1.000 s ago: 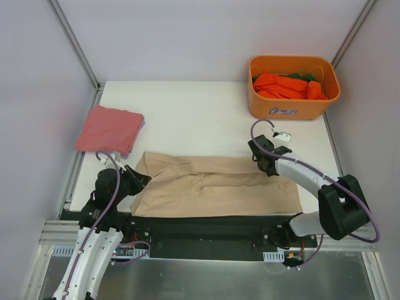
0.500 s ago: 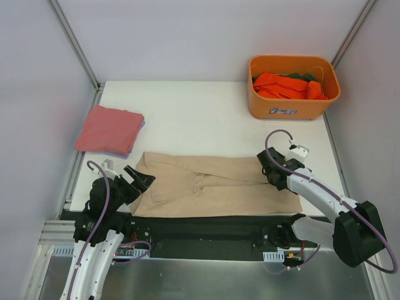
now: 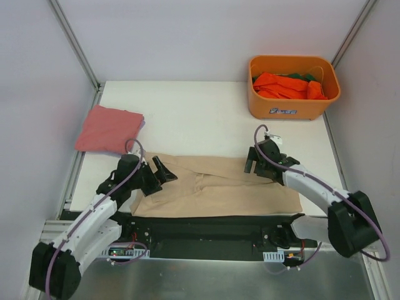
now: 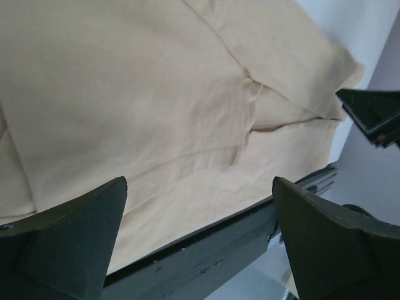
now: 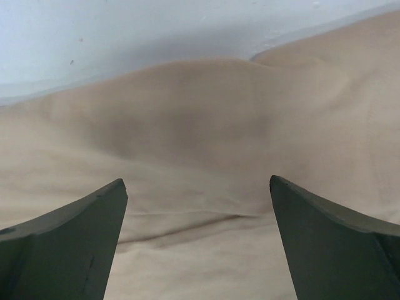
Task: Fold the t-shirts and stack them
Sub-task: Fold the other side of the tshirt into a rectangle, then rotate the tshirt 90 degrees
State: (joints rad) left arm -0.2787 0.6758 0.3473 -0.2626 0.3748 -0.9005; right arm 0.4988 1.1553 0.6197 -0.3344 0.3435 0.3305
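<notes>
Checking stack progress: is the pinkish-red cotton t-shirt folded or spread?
Folded: the pinkish-red cotton t-shirt lies as a compact square with layered edges.

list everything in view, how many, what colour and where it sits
beige t-shirt: one, beige, lying in a long band along the near edge of the table
pinkish-red t-shirt: one, pinkish-red, folded, far left of the table
orange t-shirts: a heap, number unclear, orange, inside the bin
green cloth: one scrap showing, dark green, in the bin behind the orange heap
bin: one, orange plastic, far right corner of the table
table: one, white
left gripper: one, black, open, over the left end of the beige t-shirt
right gripper: one, black, open, over the beige t-shirt's far edge, right of centre
</notes>
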